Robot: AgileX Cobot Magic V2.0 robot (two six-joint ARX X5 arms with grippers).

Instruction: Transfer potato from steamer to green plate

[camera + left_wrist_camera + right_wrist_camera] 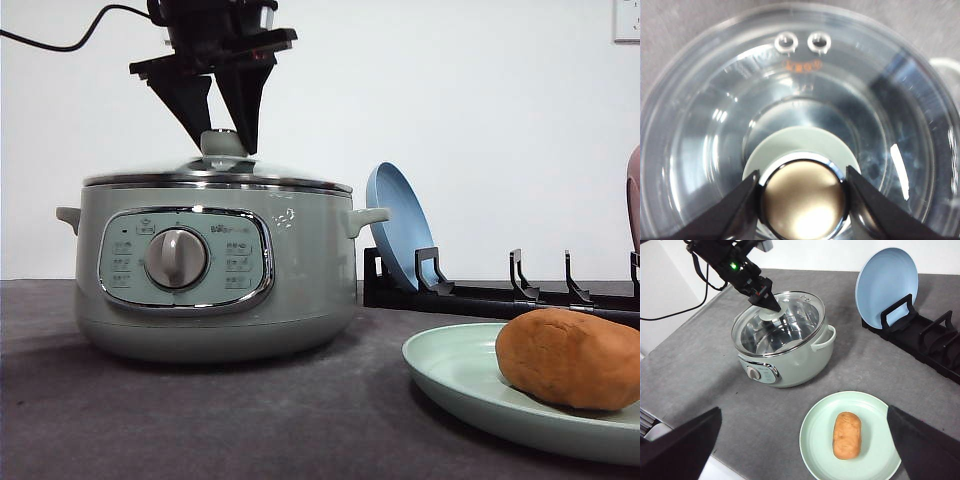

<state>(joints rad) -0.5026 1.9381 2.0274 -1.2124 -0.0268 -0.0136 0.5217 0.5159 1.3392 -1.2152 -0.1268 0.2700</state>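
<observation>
Matte oval potato (847, 435) on smooth green plate (815, 450).

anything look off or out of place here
Nothing stands out. The potato lies whole on the green plate, the glass lid sits level on the steamer, and the left gripper brackets its knob.

A plain white wall (480, 90) stood behind a table covered in dark grey felt-like cloth (250, 420). A thin black cable (60, 42) crossed the wall. Light was even and soft.
</observation>
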